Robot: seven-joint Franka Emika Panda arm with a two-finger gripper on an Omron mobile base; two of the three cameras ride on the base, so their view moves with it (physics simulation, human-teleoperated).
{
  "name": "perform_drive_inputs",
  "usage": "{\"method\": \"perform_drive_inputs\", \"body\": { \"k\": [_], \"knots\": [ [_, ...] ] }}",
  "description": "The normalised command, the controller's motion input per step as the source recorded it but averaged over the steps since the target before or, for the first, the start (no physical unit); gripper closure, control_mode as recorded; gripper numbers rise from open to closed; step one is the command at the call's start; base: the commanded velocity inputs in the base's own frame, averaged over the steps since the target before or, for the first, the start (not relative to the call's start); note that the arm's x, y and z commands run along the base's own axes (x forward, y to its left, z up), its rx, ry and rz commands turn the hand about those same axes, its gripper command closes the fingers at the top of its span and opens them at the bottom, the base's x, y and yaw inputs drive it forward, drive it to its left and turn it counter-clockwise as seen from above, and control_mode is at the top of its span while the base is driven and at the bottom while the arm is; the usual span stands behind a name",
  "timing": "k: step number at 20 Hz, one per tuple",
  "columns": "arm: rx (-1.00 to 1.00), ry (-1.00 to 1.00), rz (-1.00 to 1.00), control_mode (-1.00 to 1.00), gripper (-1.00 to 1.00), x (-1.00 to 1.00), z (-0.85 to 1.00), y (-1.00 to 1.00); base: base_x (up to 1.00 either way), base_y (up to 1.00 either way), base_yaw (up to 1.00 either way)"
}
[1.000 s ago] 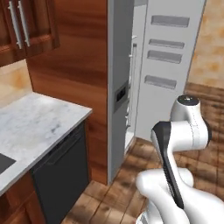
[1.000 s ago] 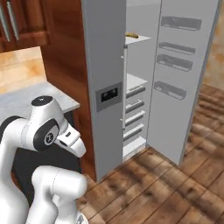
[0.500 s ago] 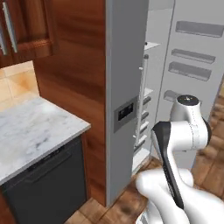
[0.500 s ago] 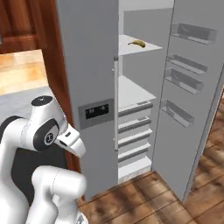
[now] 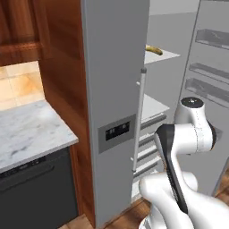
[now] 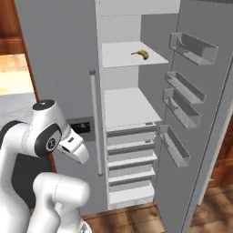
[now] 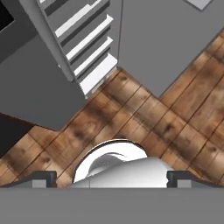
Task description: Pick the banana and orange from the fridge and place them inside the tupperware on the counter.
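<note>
Base has rolled closer — fridge (image 6: 59, 68) open, curved yellow-brown banana (image 6: 140, 54) on shelf; end effector (image 7: 112, 178) fingers apart.

We see a kitchen with dark reddish-brown wooden upper cabinets (image 5: 20, 31) at the top left and a tall panel of the same wood (image 5: 62, 67) running down beside them. Below the cabinets lies a warm beige tiled backsplash (image 5: 20, 85). A dark dishwasher front (image 5: 38, 192) sits low on the left. The floor (image 7: 175, 105) is brown wooden planks with darker patches, lit evenly without hard shadows.
</note>
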Motion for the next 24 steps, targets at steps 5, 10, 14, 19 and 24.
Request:
{"method": "perform_drive_inputs", "body": {
  "k": [5, 10, 14, 19, 24],
  "knots": [
    [0.00, 0.00, 0.00, 1.00, -1.00, 0.00, 0.00, 0.00, 0.54, -0.77, 0.42],
    [0.00, 0.00, 0.00, 1.00, -1.00, 0.00, 0.00, 0.00, 0.47, -0.52, 0.32],
    [0.00, 0.00, 0.00, 1.00, -1.00, 0.00, 0.00, 0.00, 0.50, -0.38, 0.30],
    [0.00, 0.00, 0.00, 1.00, -1.00, 0.00, 0.00, 0.00, 0.57, -0.22, 0.06],
    [0.03, 0.00, 0.02, -1.00, -1.00, 0.10, 0.00, -0.07, 0.43, -0.26, 0.04]
  ]
}}
